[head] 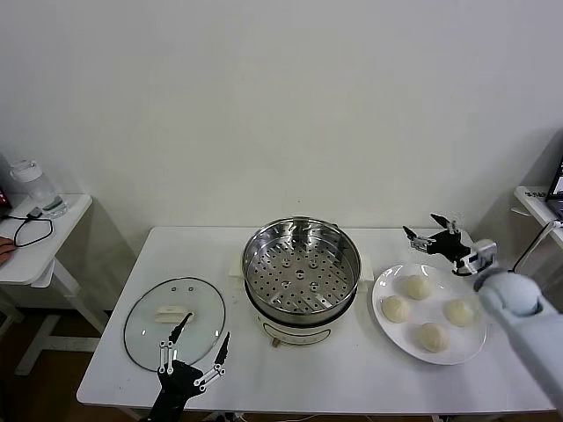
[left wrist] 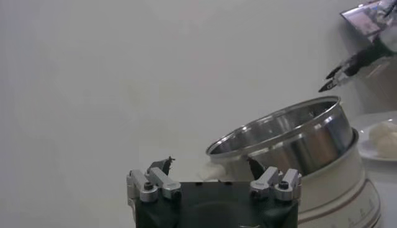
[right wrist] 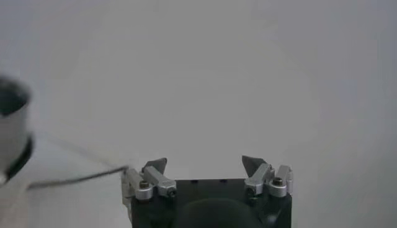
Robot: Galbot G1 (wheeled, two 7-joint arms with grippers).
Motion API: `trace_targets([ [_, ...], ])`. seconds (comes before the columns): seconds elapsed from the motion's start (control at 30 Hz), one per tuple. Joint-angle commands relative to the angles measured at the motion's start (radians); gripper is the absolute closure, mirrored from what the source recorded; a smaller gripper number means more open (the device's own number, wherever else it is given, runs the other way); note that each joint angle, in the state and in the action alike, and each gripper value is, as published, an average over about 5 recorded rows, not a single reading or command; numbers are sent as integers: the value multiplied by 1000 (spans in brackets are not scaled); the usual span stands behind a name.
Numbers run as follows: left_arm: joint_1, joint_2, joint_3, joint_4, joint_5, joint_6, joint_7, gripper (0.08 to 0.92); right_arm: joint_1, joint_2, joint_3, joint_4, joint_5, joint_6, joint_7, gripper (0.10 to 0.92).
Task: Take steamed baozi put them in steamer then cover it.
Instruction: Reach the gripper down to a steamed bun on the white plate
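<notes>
Four steamed baozi [head: 426,311] on a white plate [head: 384,329], right of the empty steamer [head: 301,265]; none loaded yet. Cover [head: 174,322] flat on the table [head: 352,378], left of the steamer. Right gripper [head: 433,233] raised beyond the plate's far edge, jaws spread, holding nothing. Left gripper [head: 201,346] parked near the cover's front rim, also spread and empty. Judged step: reaching for the first bun. Next: lower the right gripper over a bun, close gently on soft dough.
</notes>
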Motion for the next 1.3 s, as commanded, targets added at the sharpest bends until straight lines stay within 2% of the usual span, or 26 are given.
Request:
trace_targets([
  [0.03, -2, -9, -1, 5, 2, 1, -8, 177, 443, -60, -368, -232, -308, 17, -628, 203],
  [0.23, 7, -19, -8, -3, 3, -2, -10, 177, 523, 1, -453, -268, -513, 80, -750, 203],
  [0.43, 16, -26, -16, -8, 4, -5, -11, 177, 520, 62, -473, -319, -672, 144, -772, 203],
  [0.77, 19, -37, -36, -9, 12, 4, -44, 177, 477, 141, -450, -391, -754, 160, -681, 203],
  [1.3, 12, -39, -41, 3, 10, 5, -56, 177, 448, 227, -441, -450, -793, 175, -649, 203],
])
